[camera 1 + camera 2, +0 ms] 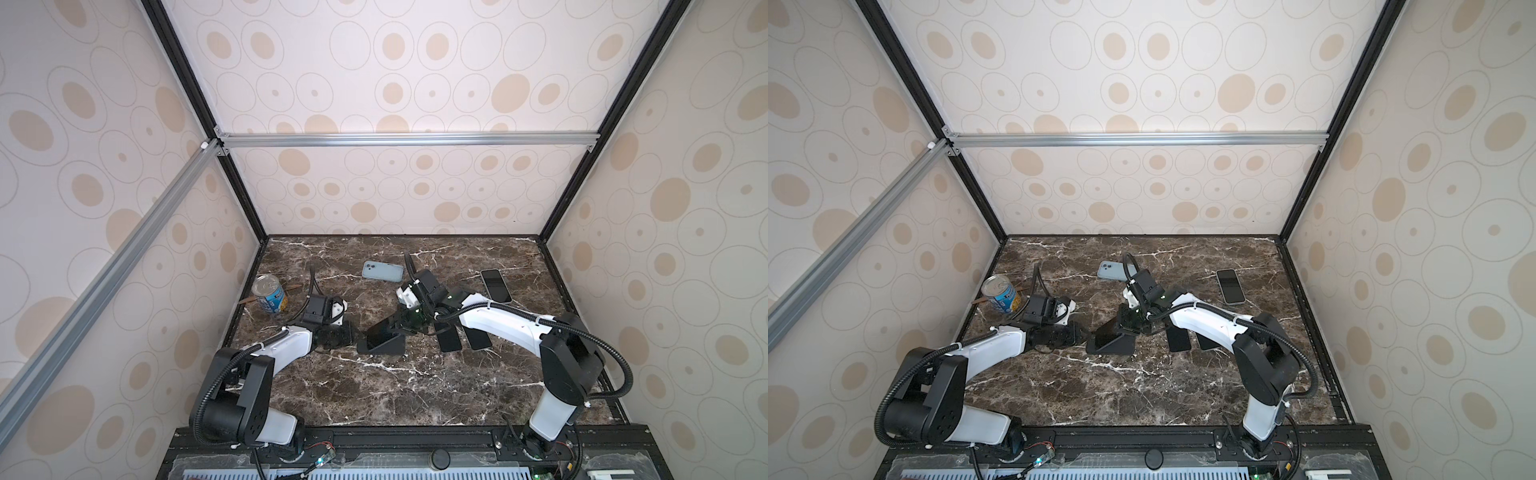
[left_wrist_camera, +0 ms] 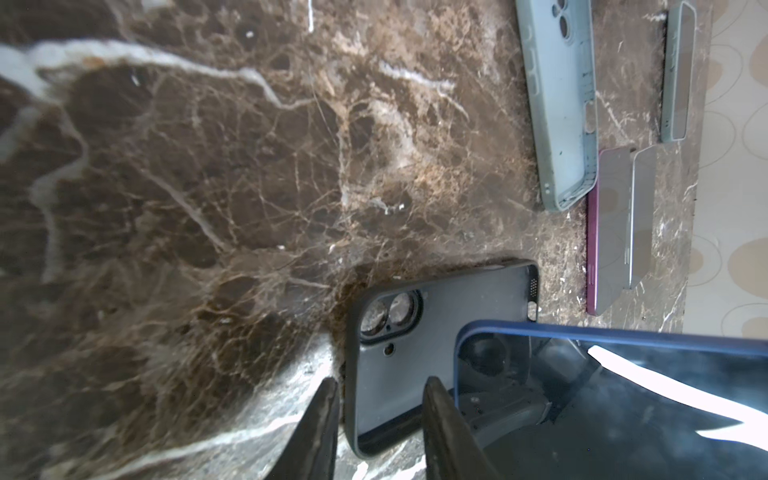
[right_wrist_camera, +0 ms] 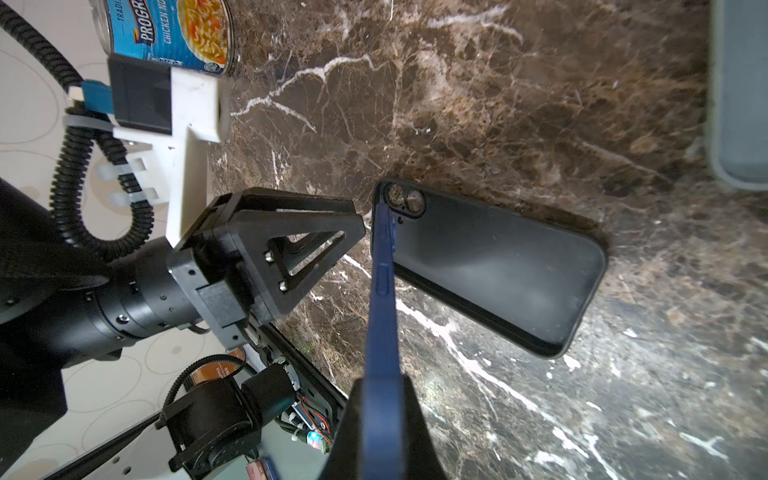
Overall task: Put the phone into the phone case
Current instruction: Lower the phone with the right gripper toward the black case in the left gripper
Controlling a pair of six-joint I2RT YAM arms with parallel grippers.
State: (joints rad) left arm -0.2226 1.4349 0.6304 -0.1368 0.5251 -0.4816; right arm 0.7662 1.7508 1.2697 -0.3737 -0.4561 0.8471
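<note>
A black phone case lies open side up on the marble near the middle; its camera cut-out shows in the right wrist view. My right gripper is shut on a blue-edged phone, which stands tilted with its low end in the case at the cut-out end. Both top views show that phone slanting over the case. From the left, my left gripper straddles the case's short rim with the jaws apart, one finger outside and one over the inside.
A light blue case lies at the back, a phone at the back right. Two dark flat phones or cases lie under my right arm. A soup can stands at the left edge by a wooden stick.
</note>
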